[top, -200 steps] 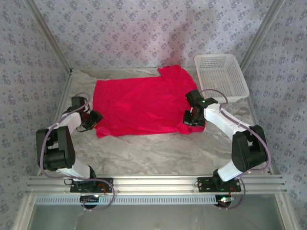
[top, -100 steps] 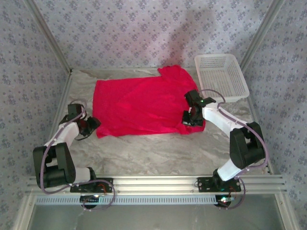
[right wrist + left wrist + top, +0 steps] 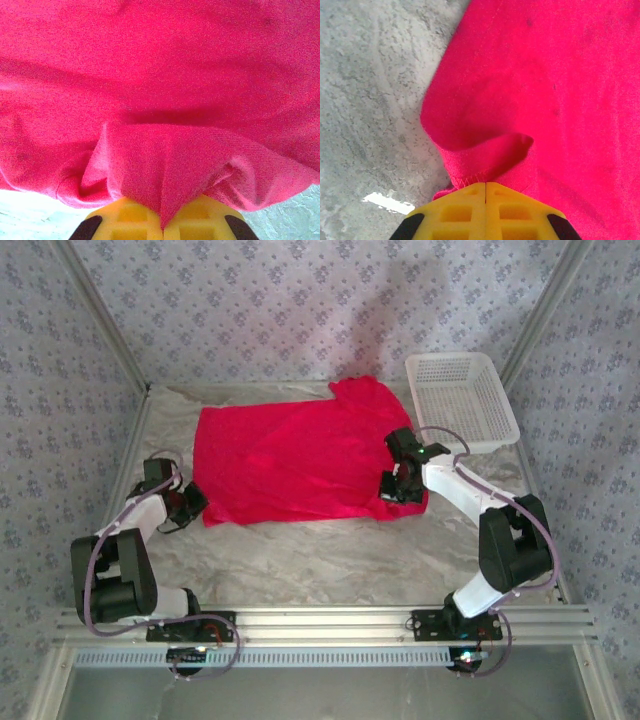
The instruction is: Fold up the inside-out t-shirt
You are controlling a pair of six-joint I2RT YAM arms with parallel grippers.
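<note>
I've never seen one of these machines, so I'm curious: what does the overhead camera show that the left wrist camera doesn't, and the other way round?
The overhead camera adds the whole layout: the red t-shirt spread flat, a white basket by its far right corner, the left arm at its near left corner, and the right arm on its near right corner. The left wrist camera adds close detail: the stitched hem curled up, with the yellow jaws closed on it. Both show the shirt and the marbled table.
</note>
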